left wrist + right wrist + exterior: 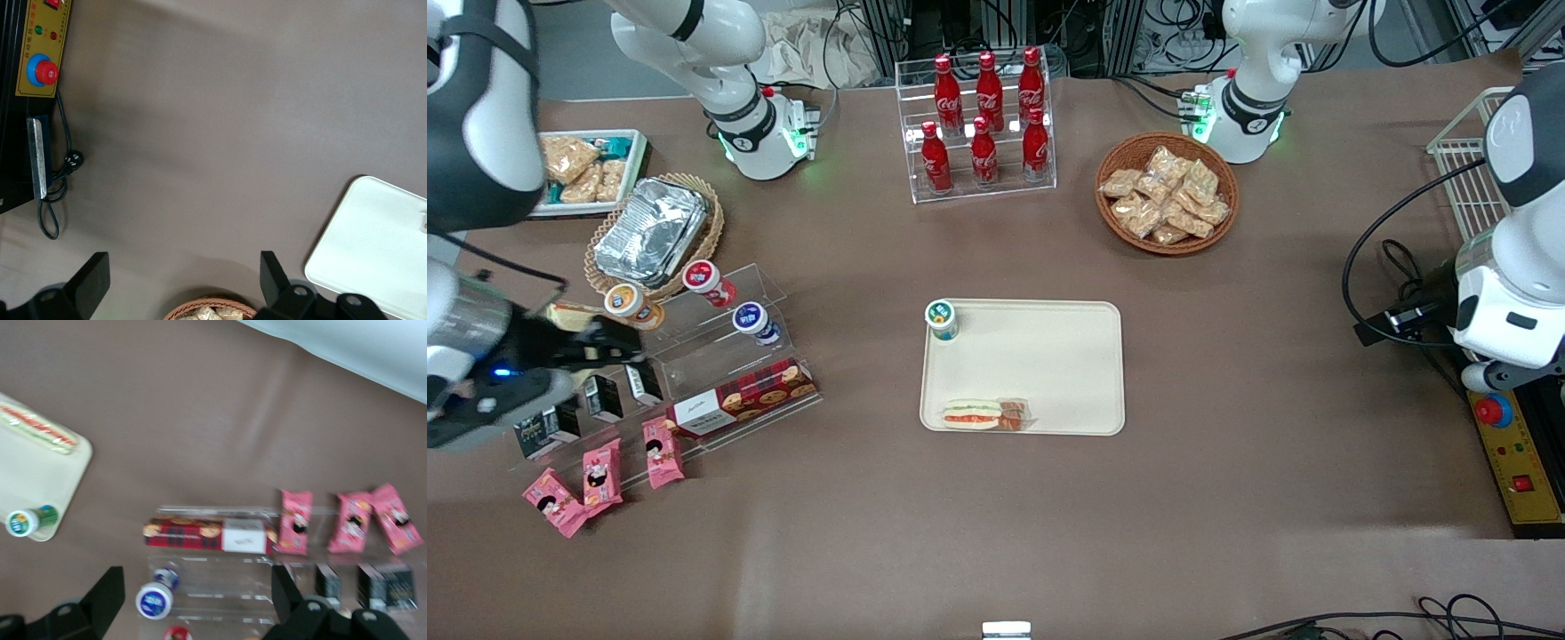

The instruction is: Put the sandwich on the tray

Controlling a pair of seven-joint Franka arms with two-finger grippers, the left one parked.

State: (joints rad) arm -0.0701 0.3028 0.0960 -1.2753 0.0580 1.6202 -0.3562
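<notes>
1. Brown cloth covers the whole table [1227, 498] in the front view, and we have the tray [1049, 356] sitting near the middle of it. The sandwich [985, 414] lies on the tray, along the rim nearest the camera, its green and red filling facing us. A small green-capped cup [941, 319] stands on the tray's corner farther from the camera. We spot the gripper [605, 342] well away toward the working arm's end of the table, hovering above a clear display rack [720, 356] that carries a red cookie box [747, 400] and pink snack packets [600, 471].

2. Over to the left wrist view: plain brown cloth again, one pale corner of the tray [373, 260] showing, and the rim of a wicker basket [210, 311] of wrapped snacks.

3. Now the right wrist view, and we see the gripper [197, 593] with its two dark fingers [107, 593] spread wide apart, nothing between them, poised over the rack. The cookie box [207, 533] and pink packets [353, 520] lie below. The sandwich [37, 427] rests on the tray [33, 480], with the green-capped cup [27, 520] at the tray's corner.
</notes>
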